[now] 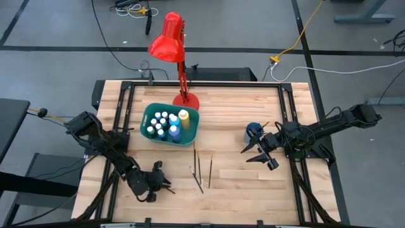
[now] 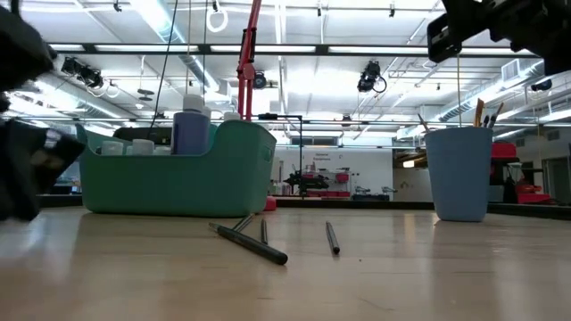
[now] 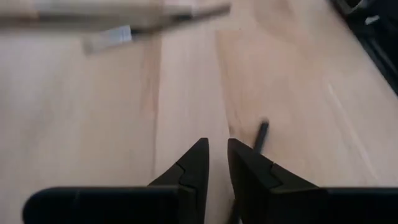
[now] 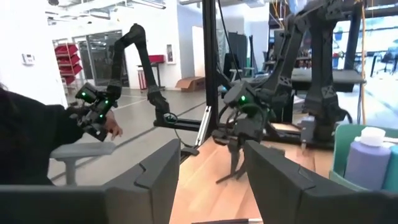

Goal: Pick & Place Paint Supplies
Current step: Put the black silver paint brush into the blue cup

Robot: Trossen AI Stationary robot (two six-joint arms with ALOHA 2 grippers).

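The left gripper (image 3: 217,155) hovered nearly closed, grasping nothing, beside a thin dark-handled brush (image 3: 261,134) on the wooden table (image 1: 234,183); the right gripper (image 1: 259,152) waited open near the blue cup (image 1: 253,132).

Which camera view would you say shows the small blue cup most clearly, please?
The low view: the blue cup stands in full profile on the table, with handle tips poking above its rim. The high view shows it only small, from above, beside the right end effector. Neither wrist view shows it.
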